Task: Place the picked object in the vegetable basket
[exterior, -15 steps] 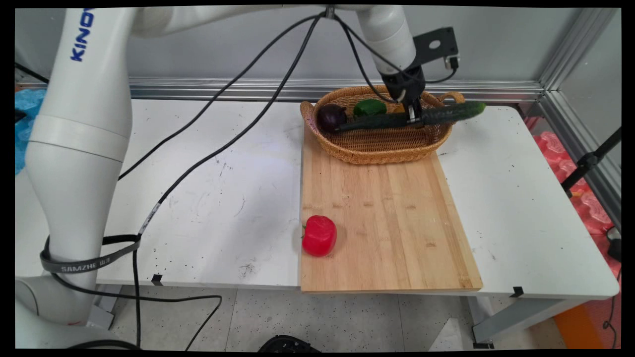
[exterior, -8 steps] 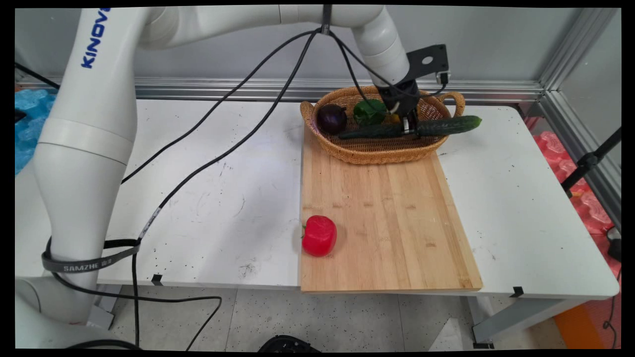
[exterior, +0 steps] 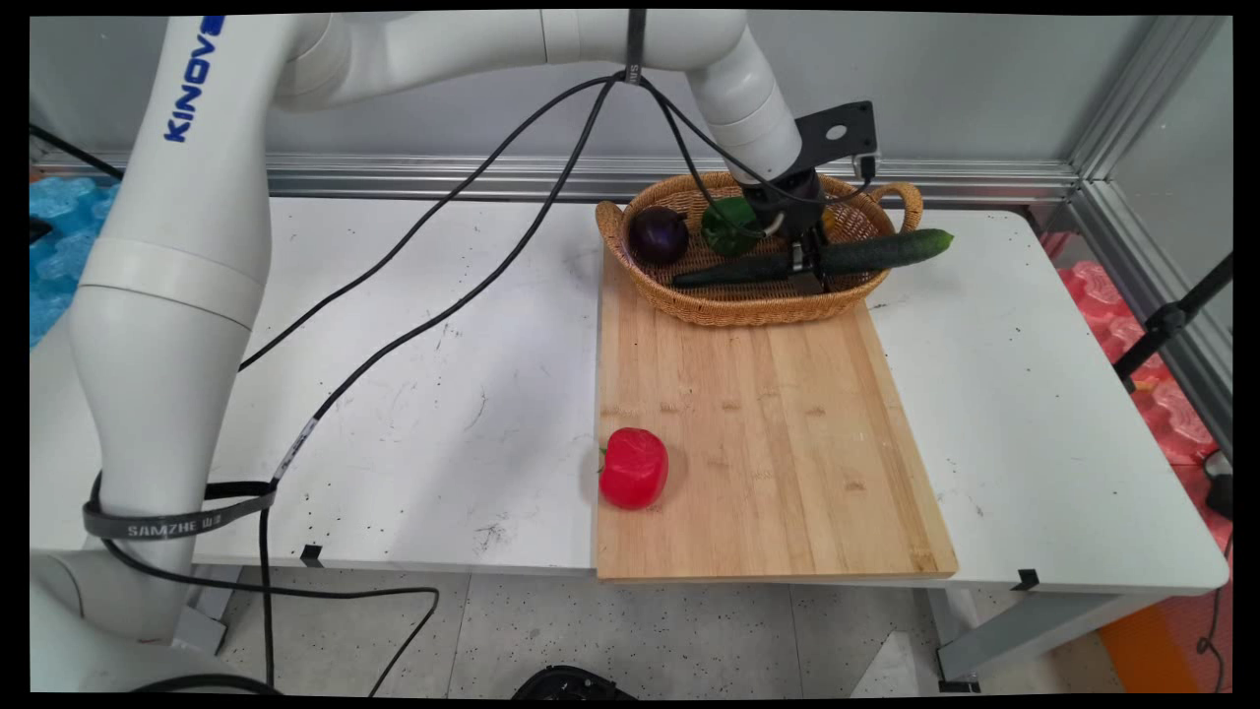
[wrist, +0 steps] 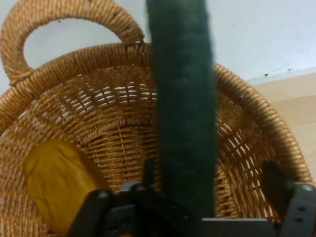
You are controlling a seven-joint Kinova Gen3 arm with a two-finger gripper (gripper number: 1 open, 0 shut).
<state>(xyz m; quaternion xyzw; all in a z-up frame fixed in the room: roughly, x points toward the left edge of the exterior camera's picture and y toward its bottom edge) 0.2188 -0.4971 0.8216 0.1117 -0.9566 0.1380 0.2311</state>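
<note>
A long dark-green cucumber (exterior: pixel 817 262) spans the wicker basket (exterior: pixel 748 305). The end effector (exterior: pixel 809 268) straddles its middle. Its fingers are open, not gripping.

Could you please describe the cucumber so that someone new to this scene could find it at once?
Look to the wicker basket at the far end of the wooden board. The cucumber lies across it, one end overhanging the right rim. It is long and dark green, unlike the round purple eggplant.
</note>
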